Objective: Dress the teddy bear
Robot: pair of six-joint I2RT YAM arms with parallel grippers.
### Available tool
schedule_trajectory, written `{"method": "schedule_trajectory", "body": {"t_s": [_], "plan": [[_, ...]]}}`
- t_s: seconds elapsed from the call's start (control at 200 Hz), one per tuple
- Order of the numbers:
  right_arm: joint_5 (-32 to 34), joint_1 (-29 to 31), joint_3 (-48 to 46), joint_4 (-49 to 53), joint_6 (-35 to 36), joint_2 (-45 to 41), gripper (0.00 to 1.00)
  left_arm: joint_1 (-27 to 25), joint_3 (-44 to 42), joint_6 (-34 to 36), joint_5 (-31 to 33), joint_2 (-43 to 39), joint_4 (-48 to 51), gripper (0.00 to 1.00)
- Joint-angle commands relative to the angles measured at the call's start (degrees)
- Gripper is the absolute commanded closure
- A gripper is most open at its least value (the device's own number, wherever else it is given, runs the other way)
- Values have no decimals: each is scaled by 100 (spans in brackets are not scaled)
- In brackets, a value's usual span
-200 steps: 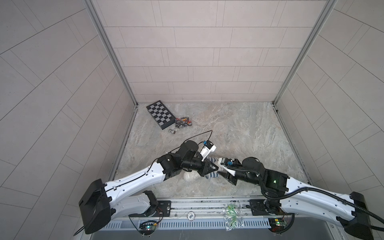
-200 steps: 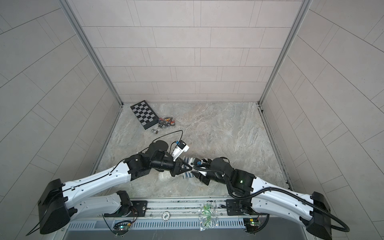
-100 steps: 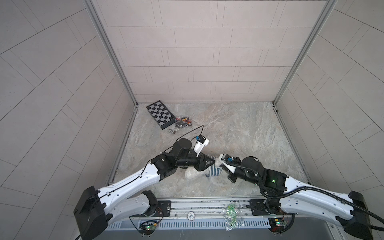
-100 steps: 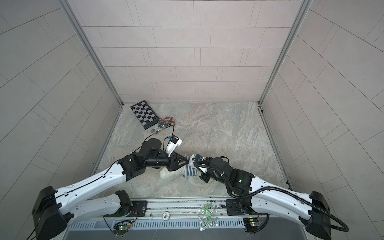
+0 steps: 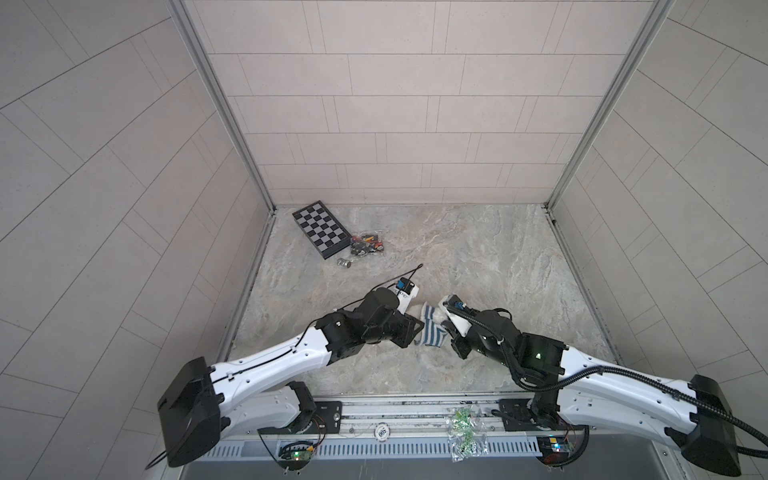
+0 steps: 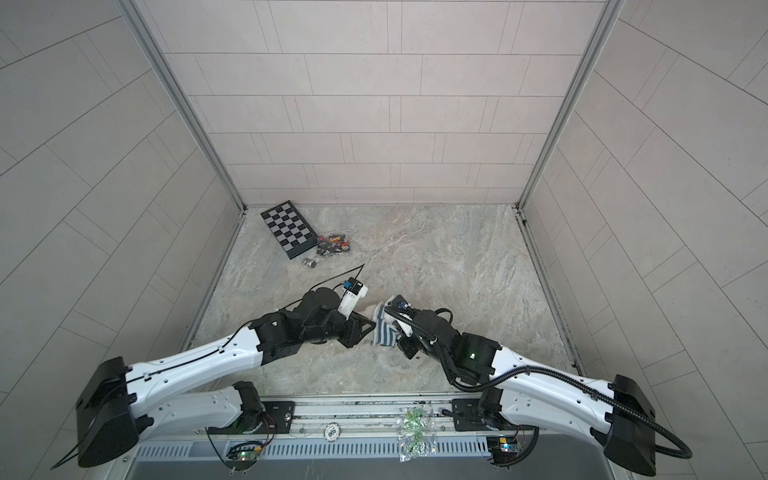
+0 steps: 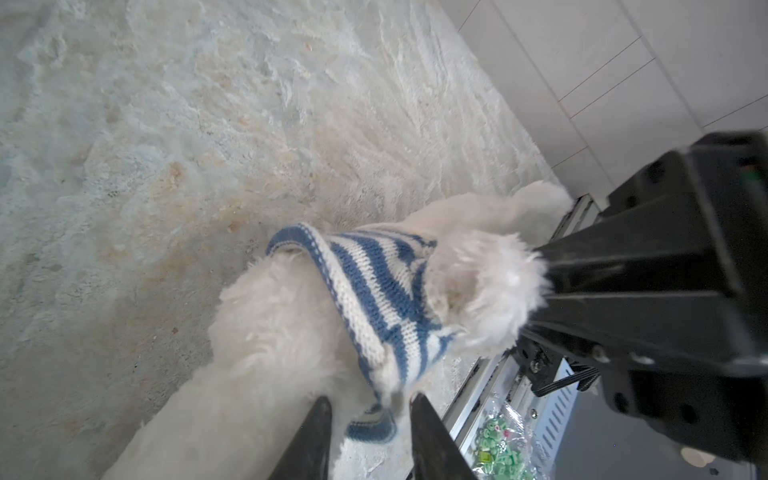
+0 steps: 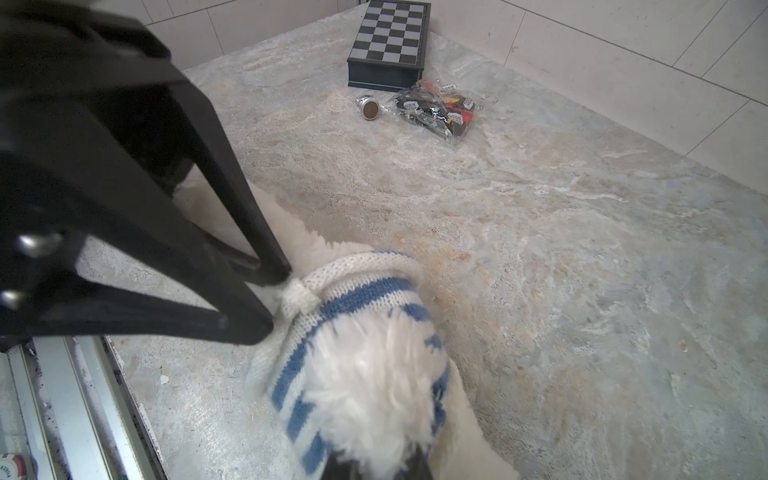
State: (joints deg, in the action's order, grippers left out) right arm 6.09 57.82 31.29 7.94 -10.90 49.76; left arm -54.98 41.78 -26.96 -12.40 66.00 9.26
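Mid-dressing: shirt point(image 7: 374, 291) partly over bear point(image 7: 270, 332). Right gripper point(image 8: 374, 465) clenched on bear; left gripper point(image 7: 370, 415) parted around hem. Next: clamp, pull down.

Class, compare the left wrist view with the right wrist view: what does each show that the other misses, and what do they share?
Only the left wrist view shows the bag of green pieces by the front rail. Only the right wrist view shows the chessboard box, the clear bag of dark parts and a small metal cylinder. Both show the teddy bear wearing the striped shirt on the marbled floor.
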Motion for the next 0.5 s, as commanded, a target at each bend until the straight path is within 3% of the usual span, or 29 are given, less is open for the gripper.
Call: {"method": "schedule_trajectory", "body": {"t_s": [0.0, 0.14, 0.37, 0.496], "plan": [[22, -8, 215, -127, -182, -22, 100, -127, 251, 25, 202, 242, -279, 66], [-74, -8, 178, -162, -184, -66, 100, -127, 287, -27, 297, 456, -260, 71], [-261, -10, 110, 23, -117, -259, 100, 58, 34, -253, 638, 256, -378, 96], [-197, -8, 88, 298, -47, -429, 100, 314, -261, -411, 521, 41, -524, 100]]}}
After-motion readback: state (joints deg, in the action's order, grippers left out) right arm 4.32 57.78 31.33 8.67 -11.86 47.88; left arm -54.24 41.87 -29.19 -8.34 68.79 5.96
